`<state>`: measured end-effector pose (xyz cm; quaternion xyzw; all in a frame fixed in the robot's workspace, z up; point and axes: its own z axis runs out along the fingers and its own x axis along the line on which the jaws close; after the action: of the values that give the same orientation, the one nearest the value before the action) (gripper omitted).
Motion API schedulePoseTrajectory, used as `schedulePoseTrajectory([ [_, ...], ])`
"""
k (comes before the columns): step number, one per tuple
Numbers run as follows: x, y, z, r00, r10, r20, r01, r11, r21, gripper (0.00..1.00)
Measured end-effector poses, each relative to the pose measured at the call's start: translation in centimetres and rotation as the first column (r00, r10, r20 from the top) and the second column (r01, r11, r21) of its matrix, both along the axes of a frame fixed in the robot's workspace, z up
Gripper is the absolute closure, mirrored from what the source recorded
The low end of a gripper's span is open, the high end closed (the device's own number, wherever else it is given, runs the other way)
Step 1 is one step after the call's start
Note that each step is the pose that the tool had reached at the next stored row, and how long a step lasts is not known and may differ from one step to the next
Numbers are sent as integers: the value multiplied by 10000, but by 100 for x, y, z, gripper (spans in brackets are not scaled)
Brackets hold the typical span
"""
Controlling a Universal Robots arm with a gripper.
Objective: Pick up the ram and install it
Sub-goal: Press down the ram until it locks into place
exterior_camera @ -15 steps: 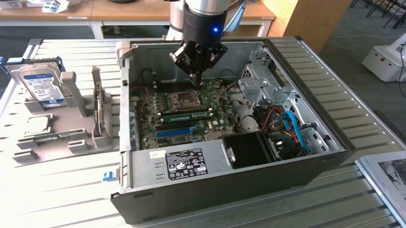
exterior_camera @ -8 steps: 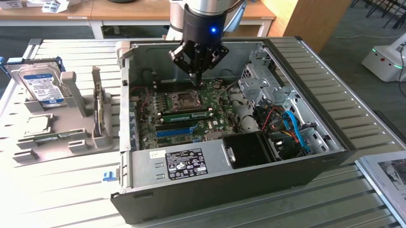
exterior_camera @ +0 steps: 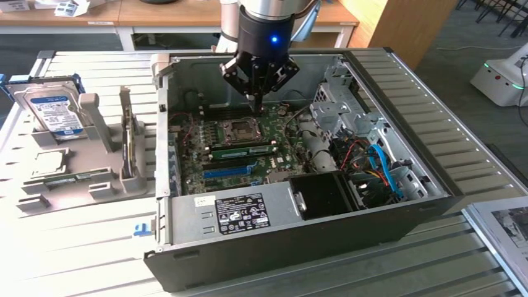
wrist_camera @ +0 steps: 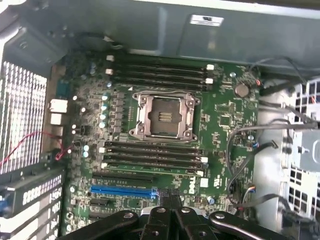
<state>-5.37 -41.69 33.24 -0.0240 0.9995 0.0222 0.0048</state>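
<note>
My gripper (exterior_camera: 256,102) hangs inside the open computer case (exterior_camera: 429,179), above the motherboard and just behind the empty processor socket (exterior_camera: 239,129). Its fingers are pressed together with nothing between them. In the wrist view the shut fingers (wrist_camera: 170,205) sit over the board's edge near the blue slot (wrist_camera: 122,190). A long green ram stick (exterior_camera: 243,150) with dark chips stands in a slot just in front of the socket. The wrist view shows that bank of black slots (wrist_camera: 152,159) edge-on beside the socket (wrist_camera: 162,116). Another narrow green board (exterior_camera: 59,179) lies in the grey rack outside the case.
The grey rack (exterior_camera: 107,173) at the exterior view's left holds a hard drive (exterior_camera: 51,108), a square silver chip (exterior_camera: 48,162) and an upright card (exterior_camera: 126,139). Cables (exterior_camera: 379,164), a drive cage (exterior_camera: 338,105) and the power supply (exterior_camera: 239,213) crowd the case.
</note>
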Motion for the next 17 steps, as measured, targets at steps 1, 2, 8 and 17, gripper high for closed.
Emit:
schedulePoseTrajectory([
  [1, 0, 0, 0, 9999, -143, 0, 143, 9999, 1, 90],
  [2, 0, 0, 0, 9997, -228, 0, 228, 9997, 1, 90],
  [8, -1, 0, 0, 9997, -246, -5, 246, 9997, 0, 90],
  [17, -2, 0, 0, 9997, -243, -21, 243, 9997, -1, 90],
])
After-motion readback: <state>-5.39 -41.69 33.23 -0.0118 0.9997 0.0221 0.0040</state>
